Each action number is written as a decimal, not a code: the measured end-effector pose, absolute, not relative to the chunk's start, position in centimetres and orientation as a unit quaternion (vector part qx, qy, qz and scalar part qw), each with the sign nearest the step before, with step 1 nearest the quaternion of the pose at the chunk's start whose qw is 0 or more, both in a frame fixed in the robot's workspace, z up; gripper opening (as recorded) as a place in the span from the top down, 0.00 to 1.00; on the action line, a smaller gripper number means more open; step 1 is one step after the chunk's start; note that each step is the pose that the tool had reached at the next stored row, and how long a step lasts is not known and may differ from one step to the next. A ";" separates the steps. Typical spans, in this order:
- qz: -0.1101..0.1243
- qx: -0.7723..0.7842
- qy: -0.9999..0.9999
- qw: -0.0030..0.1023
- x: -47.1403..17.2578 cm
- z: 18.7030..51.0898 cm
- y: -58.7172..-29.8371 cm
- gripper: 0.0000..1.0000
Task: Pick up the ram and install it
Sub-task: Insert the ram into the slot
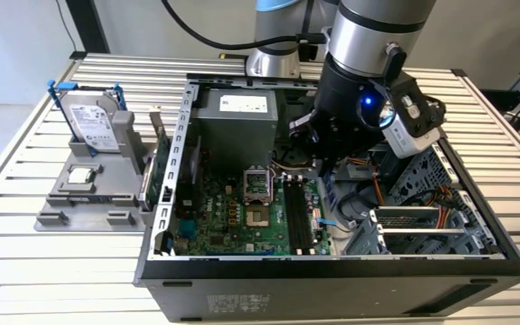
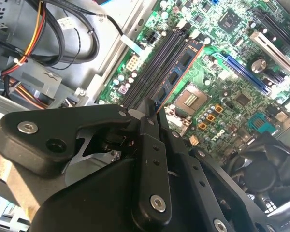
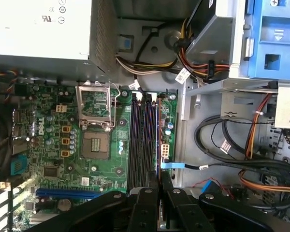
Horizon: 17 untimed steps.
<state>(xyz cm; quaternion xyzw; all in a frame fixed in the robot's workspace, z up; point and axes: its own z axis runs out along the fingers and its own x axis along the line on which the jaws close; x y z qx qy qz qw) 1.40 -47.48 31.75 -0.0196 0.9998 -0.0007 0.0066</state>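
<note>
Looking into the open computer case [image 1: 332,284], we find the gripper [image 3: 159,182] clamped on the ram [image 2: 179,67], held edge-on at the memory slots [image 3: 137,140] of the motherboard [image 1: 233,217], while outside a grey holder [image 1: 126,139] carries a hard drive [image 1: 89,120] and a processor chip [image 1: 80,176]

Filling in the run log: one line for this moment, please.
gripper | shut on ram | ram at memory slots | seating unclear

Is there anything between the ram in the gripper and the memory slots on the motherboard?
Nothing visible. The gripper holds the ram over the bare memory slots; the blue-tagged cable lies beside them, not across.
</note>
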 end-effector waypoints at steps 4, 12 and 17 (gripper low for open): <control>-0.001 -0.020 1.000 0.007 1.4 31.6 -47.5 1.00; -0.001 -0.020 1.000 0.007 1.4 31.2 -47.5 1.00; -0.001 -0.003 1.000 0.006 1.4 30.5 -47.5 1.00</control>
